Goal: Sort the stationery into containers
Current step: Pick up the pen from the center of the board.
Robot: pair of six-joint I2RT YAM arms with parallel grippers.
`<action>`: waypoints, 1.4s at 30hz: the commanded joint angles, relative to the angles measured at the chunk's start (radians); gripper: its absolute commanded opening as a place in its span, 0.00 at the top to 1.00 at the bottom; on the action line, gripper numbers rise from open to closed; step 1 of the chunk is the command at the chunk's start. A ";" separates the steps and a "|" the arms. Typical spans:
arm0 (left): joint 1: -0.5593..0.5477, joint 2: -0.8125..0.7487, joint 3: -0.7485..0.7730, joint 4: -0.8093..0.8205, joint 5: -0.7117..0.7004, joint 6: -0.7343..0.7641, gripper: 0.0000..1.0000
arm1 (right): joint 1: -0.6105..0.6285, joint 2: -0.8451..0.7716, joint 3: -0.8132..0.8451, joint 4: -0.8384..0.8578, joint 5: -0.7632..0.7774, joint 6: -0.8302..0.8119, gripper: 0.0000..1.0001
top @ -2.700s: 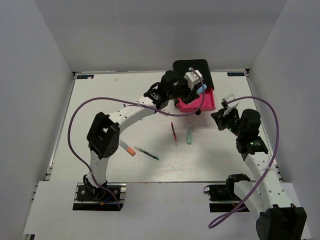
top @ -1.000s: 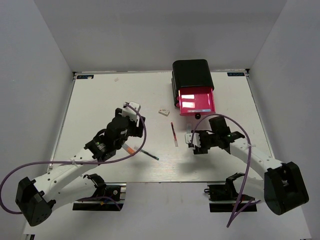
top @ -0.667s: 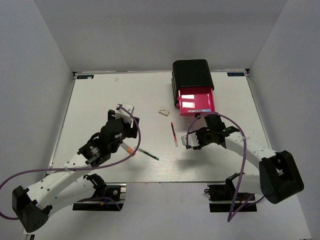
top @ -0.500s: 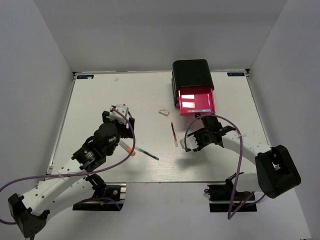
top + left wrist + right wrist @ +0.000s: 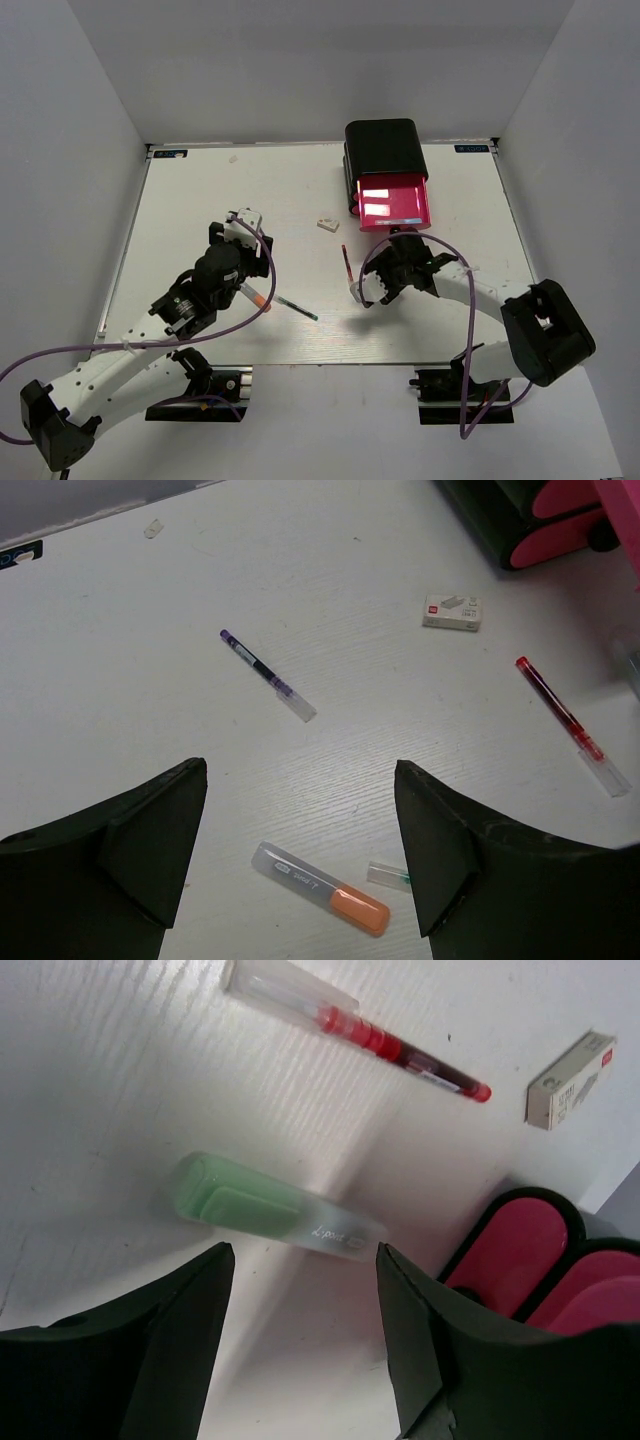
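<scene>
White wood-grain table [image 5: 200,190], plain grey walls around it. The white block [image 5: 451,612] bears a red label with print too small to read, and the script on the green marker [image 5: 270,1215] is too faint to read. The right gripper [image 5: 300,1255] stands wide and empty. The marker lies on the table in line with its gap, near the red pen [image 5: 390,1045]. The left gripper [image 5: 300,770] hangs wide above the orange-capped pen [image 5: 320,888]. One pink drawer [image 5: 393,205] juts from the black case [image 5: 385,150].
</scene>
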 commanded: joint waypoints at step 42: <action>0.002 0.010 -0.007 -0.001 -0.035 0.006 0.15 | 0.095 0.302 0.130 -0.313 -0.166 -0.053 0.76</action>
